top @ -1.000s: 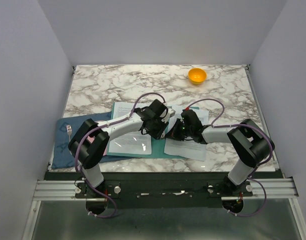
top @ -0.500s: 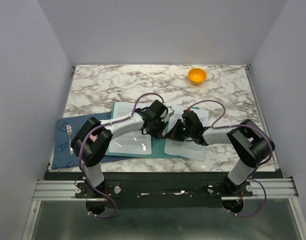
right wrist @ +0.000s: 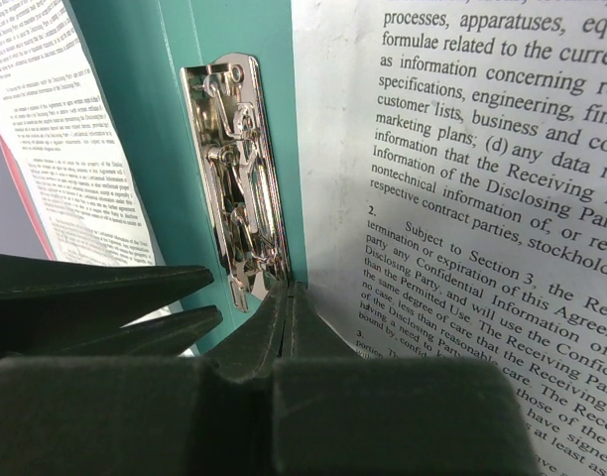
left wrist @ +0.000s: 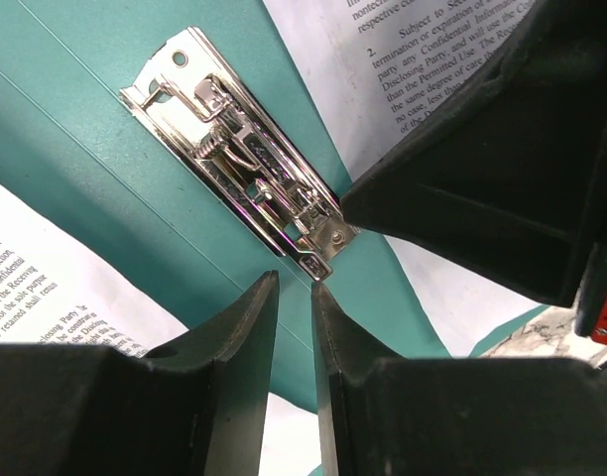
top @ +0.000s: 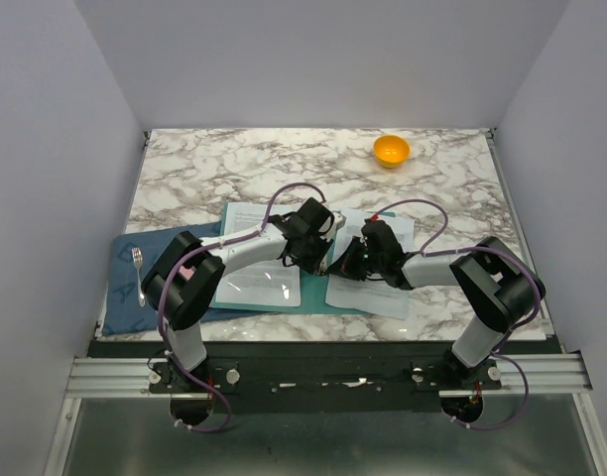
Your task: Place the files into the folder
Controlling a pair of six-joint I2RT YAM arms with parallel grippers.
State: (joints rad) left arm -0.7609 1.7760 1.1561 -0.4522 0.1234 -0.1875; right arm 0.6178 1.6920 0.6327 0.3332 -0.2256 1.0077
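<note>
The teal folder (top: 313, 303) lies open on the marble table, with a file sheet on its left half (top: 256, 283) and another on its right half (top: 381, 296). Both grippers meet over its spine. In the left wrist view the metal clip (left wrist: 239, 159) sits on the teal folder (left wrist: 105, 169). My left gripper (left wrist: 294, 290) is just short of the clip's near end, jaws a narrow crack apart and empty. In the right wrist view my right gripper (right wrist: 289, 290) is shut, its tips at the clip's (right wrist: 239, 169) near end, against the left edge of the printed sheet (right wrist: 462, 198).
An orange bowl (top: 391, 150) stands at the far right of the table. A dark blue placemat (top: 123, 297) with a fork (top: 138, 274) lies left of the folder. The right gripper's body (left wrist: 492, 169) crowds the left wrist view.
The left arm's elbow has shifted slightly right. Both grippers have stayed over the folder's spine, almost unmoved.
</note>
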